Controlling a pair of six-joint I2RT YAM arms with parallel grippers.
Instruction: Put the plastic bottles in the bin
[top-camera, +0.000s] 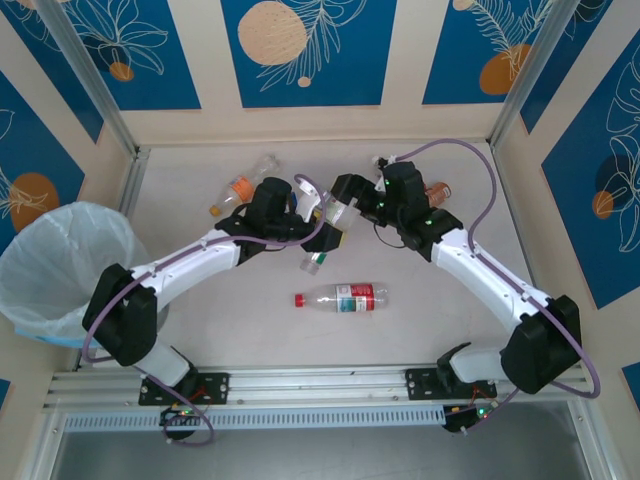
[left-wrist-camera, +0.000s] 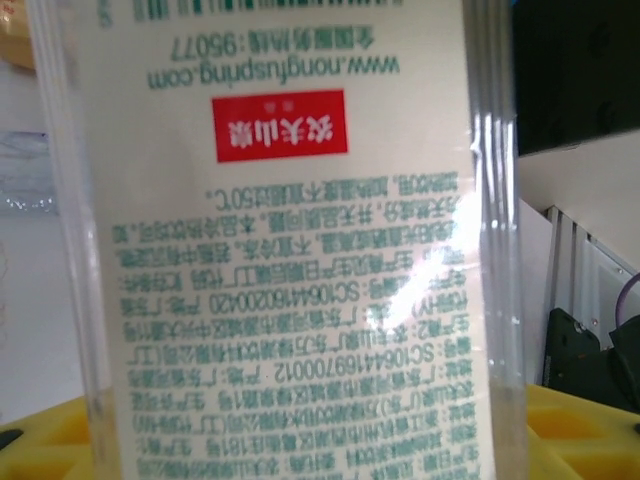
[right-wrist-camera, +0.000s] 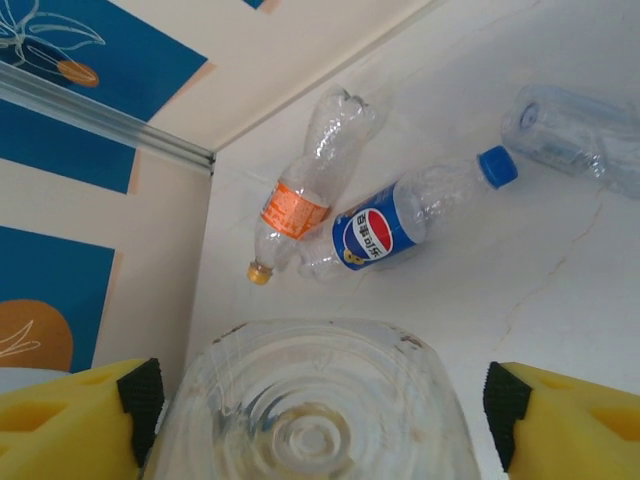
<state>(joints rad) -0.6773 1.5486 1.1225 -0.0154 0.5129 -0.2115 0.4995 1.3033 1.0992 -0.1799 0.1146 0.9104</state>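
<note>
A clear plastic bottle (top-camera: 318, 255) with a white printed label (left-wrist-camera: 280, 250) hangs above mid-table between both grippers. My left gripper (top-camera: 318, 222) (left-wrist-camera: 300, 445) is shut on its labelled body, which spans the gap between the yellow fingers (left-wrist-camera: 575, 430). My right gripper (top-camera: 350, 205) (right-wrist-camera: 318, 400) is open around the bottle's base (right-wrist-camera: 310, 440), with a gap at each pad. A red-labelled bottle (top-camera: 345, 297) lies on the table in front. The bag-lined bin (top-camera: 25, 250) stands at the far left.
An orange-labelled bottle (top-camera: 240, 188) (right-wrist-camera: 300, 200) and a blue Pepsi bottle (right-wrist-camera: 400, 225) lie near the back left wall. Another clear bottle (right-wrist-camera: 570, 140) lies beyond them. One with an orange label (top-camera: 437, 192) sits behind the right arm. Walls close in the back and sides.
</note>
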